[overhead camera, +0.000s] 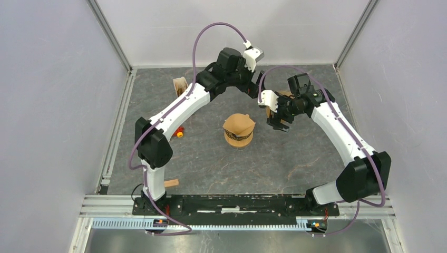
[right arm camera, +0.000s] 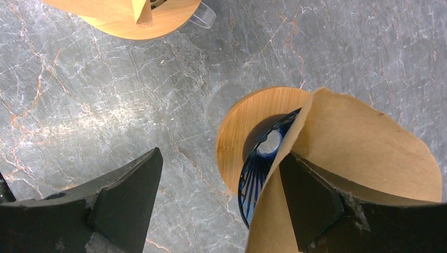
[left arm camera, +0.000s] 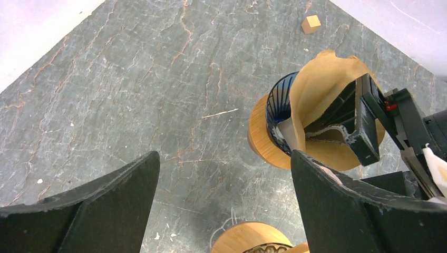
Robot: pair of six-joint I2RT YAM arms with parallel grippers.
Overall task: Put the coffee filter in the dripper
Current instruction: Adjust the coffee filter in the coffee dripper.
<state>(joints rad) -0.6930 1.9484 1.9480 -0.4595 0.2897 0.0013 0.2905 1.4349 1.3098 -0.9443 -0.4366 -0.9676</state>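
1. My left hand (left arm camera: 224,158) hangs above the desk (left arm camera: 132,79), fingers wide apart, gripping nothing.
2. My right hand (right arm camera: 220,156) is apart too, with one finger inside the coffee filter (right arm camera: 363,142).
3. The coffee filter leans crooked in the dripper (right arm camera: 253,174), toward the desk's far edge.

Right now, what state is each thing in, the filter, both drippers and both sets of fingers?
Coffee filter: tilted, only partly seated.
Blue dripper: on its wooden base, filter half in.
Second dripper: standing, paper filter on top.
Left fingers: open, empty.
Right fingers: open, one inside the coffee filter.
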